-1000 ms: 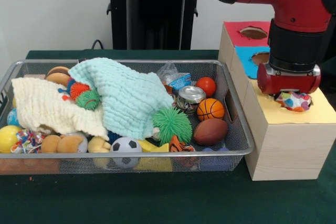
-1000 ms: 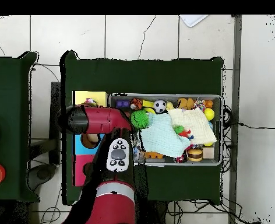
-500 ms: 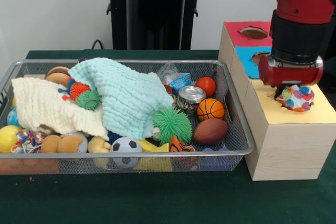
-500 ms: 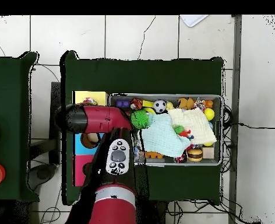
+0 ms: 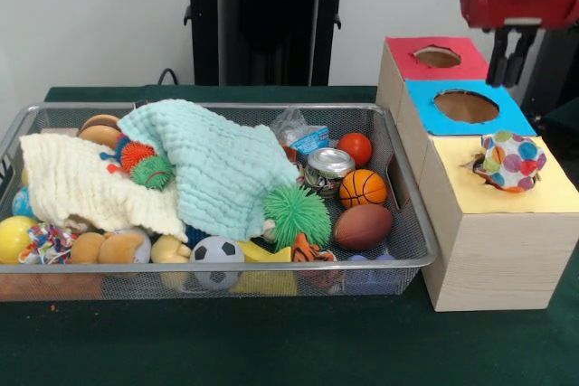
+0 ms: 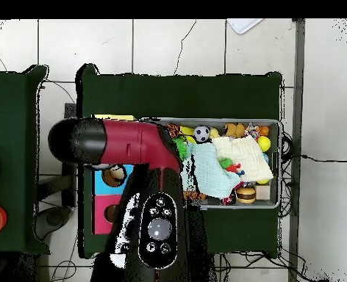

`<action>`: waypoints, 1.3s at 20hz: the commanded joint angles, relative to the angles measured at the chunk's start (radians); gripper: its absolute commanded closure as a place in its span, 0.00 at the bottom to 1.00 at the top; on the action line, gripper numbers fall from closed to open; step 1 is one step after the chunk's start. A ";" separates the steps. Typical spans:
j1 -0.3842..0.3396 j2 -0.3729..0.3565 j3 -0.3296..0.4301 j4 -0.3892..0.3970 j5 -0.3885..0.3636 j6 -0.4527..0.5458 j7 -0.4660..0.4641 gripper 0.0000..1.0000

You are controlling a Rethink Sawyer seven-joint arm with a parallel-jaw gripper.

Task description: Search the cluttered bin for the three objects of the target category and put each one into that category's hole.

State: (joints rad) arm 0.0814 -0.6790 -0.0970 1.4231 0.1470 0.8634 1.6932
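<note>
Spotted ball (image 5: 510, 161) on box (image 5: 493, 250), overhead hidden

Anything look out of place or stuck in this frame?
Yes: the spotted ball sits lodged in the yellow hole of the box, most of it still above the top. The gripper hangs empty above it. The bin looks merely cluttered.

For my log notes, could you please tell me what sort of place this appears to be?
Probably a robotics lab test station: a wire bin of jumbled toys and cloths sits on a green-covered table beside a wooden sorting box with coloured holes, under a red robot arm.
</note>
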 commanded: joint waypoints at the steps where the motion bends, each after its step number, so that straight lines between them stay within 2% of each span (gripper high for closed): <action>1: -0.119 -0.060 0.076 0.048 -0.075 0.049 -0.132 1.00; 5: -0.243 -0.043 0.135 0.087 -0.161 -0.050 -0.312 1.00; 8: -0.326 -0.016 0.192 0.083 -0.238 -0.102 -0.398 1.00; 16: -0.488 -0.007 0.322 0.063 -0.387 -0.062 -0.494 1.00; 19: -0.524 0.018 0.346 0.058 -0.414 -0.036 -0.485 1.00; 20: -0.530 0.020 0.351 0.061 -0.436 0.025 -0.466 0.00; 24: -0.561 0.016 0.369 0.108 -0.423 -0.012 -0.435 0.00; 26: -0.590 0.033 0.403 0.101 -0.455 -0.075 -0.468 0.00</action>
State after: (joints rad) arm -0.4706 -0.6982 0.1418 1.4297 -0.2287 0.7719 1.5198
